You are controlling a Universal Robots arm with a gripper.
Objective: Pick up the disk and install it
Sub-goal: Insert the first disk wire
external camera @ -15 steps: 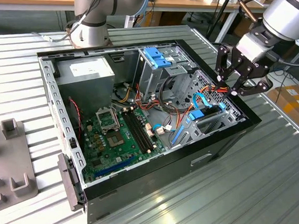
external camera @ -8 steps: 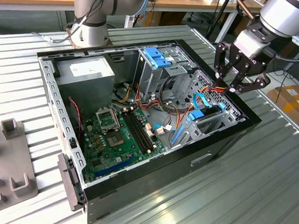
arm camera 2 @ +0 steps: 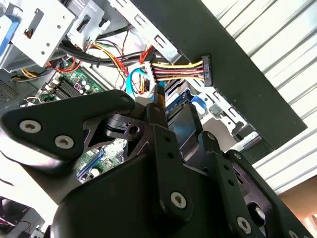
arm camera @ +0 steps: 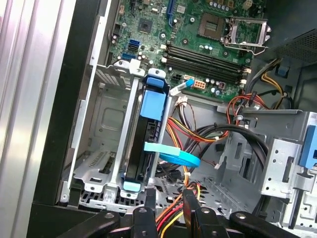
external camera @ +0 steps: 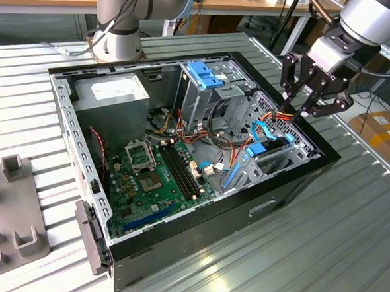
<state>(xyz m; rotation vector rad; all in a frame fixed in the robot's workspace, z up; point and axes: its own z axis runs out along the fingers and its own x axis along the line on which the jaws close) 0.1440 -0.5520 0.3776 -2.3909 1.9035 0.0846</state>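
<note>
The disk (arm camera: 144, 141) stands on edge in a slot of the silver drive bay (arm camera: 99, 124), in the corner of the open computer case (external camera: 292, 182). Its dark body sits between blue rails with a blue end tab on top. In the exterior view the disk (external camera: 254, 150) shows as a blue tab near the case's wall on the exterior view's right. My gripper (external camera: 295, 104) hangs partly open just above that wall, clear of the disk and holding a bundle of power wires. In the first wrist view the gripper (arm camera: 169, 197) has orange and yellow wires (arm camera: 173, 213) running between its fingertips.
A thin blue flat cable (arm camera: 178, 157) loops beside the disk. The case holds a green motherboard (external camera: 153, 176), a grey power supply (external camera: 112, 91) and a blue bracket on a metal cage (external camera: 206, 74). A grey fixture (external camera: 12, 207) lies on the table at the exterior view's left.
</note>
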